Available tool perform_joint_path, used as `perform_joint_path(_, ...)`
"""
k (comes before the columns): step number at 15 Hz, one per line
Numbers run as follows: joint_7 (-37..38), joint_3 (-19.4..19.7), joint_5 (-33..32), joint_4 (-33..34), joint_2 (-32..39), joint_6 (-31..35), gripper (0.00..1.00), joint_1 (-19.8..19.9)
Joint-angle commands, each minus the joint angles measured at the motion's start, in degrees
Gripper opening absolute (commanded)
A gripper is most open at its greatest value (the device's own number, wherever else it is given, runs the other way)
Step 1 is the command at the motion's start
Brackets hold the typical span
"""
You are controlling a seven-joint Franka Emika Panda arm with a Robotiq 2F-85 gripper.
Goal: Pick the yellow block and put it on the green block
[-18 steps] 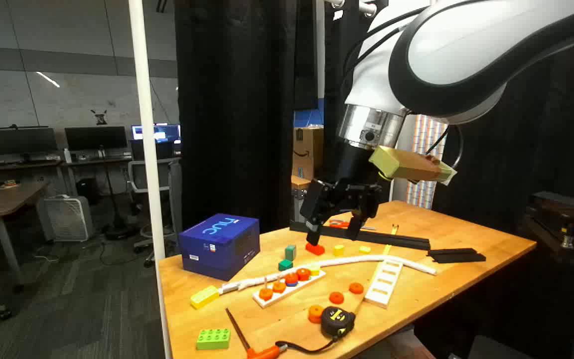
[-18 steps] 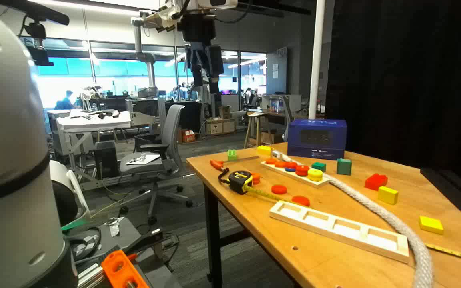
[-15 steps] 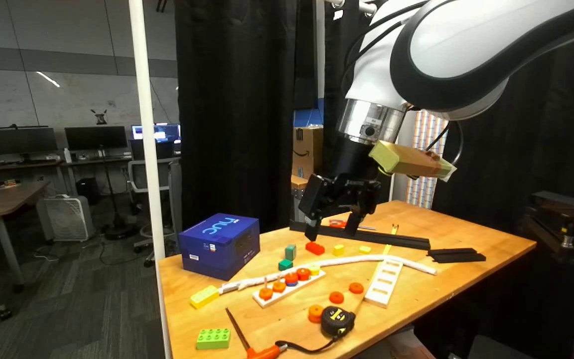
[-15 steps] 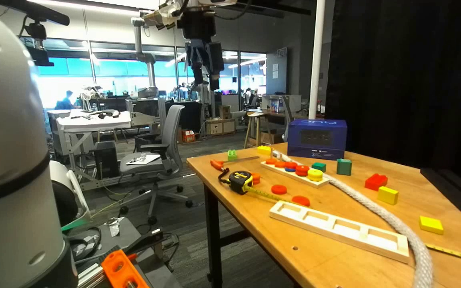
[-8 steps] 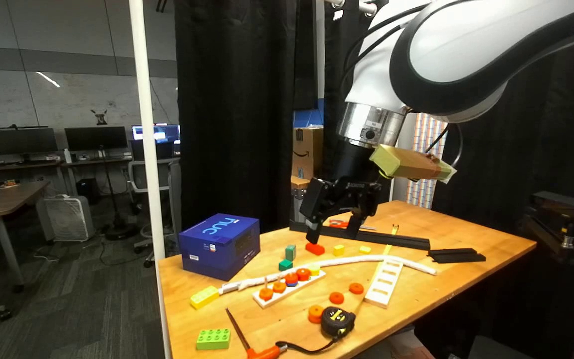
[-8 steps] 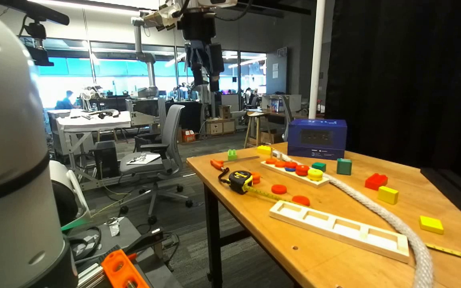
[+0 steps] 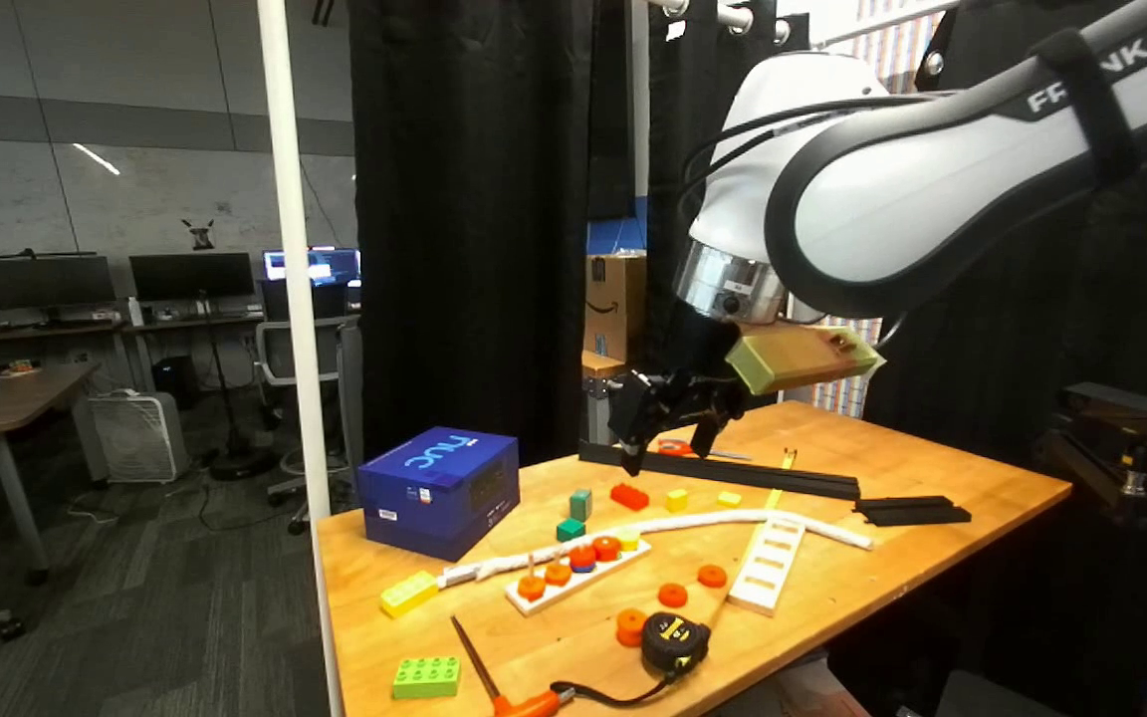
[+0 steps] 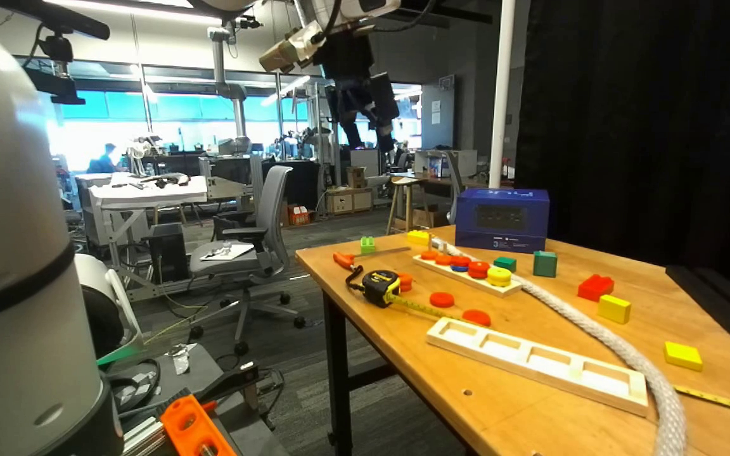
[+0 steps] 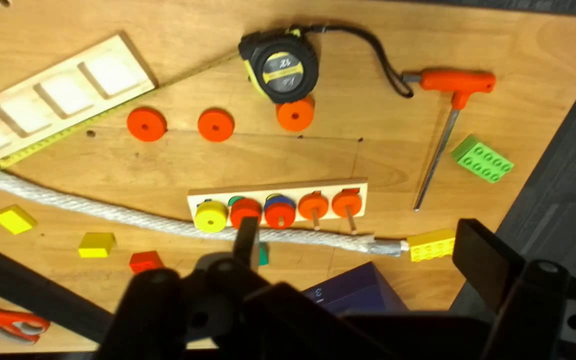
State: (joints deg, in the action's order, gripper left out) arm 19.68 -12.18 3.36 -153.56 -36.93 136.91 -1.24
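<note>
I have the end effector [image 7: 666, 458] raised over the tabletop [image 7: 892, 463], its fingers spread wide and nothing between them, so I read this as the approach, with no grasp made. Two pieces could be the one I'm sent for, and I can't tell which is meant: a standing yellow block [image 8: 614, 309], beside but apart from the red brick [image 8: 594, 287], and a flat yellow block [image 8: 683, 356], farther from the corner where the blue box [image 8: 502, 218] sits. Both lie between the rope [image 9: 105, 213] and the black rail [image 9: 33, 294] that slants in from the edge along the black curtain [image 8: 644, 139]. Nearer the box's corner are a tall green block [image 8: 544, 265] and a low green block [image 8: 504, 264], neither with anything on top. The height makes sense to me: it should let me travel along that edge without brushing the rope or the pegboard [image 8: 509, 289]. I'd favour the flat yellow block, since its sides look clear, while the red brick could foul a finger at the standing one. As a seat, the low green block seems less likely to tip.
</note>
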Motion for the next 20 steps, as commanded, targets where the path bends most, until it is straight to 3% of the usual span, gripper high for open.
perform_joint_path(1, 3.32, -2.39, -6.84, 3.26, 6.44, 6.03, 1.0, 5.79)
perform_joint_path(5, 14.85, -5.31, -14.6, 7.8, 15.18, 10.12, 1.0, 14.18)
perform_joint_path(8, 27.22, -6.72, -23.58, 14.28, 24.36, 9.59, 1.0, 20.24)
perform_joint_path(9, 31.4, -6.06, -26.21, 16.67, 27.08, 8.47, 1.0, 20.59)
perform_joint_path(11, 39.97, -3.59, -31.34, 22.39, 33.79, 6.4, 1.0, 19.87)
perform_joint_path(14, 49.74, 2.48, -34.01, 30.89, 42.33, 3.03, 1.0, 14.85)
perform_joint_path(20, 58.12, 13.6, -25.09, 43.73, 52.9, 1.85, 1.0, 6.59)
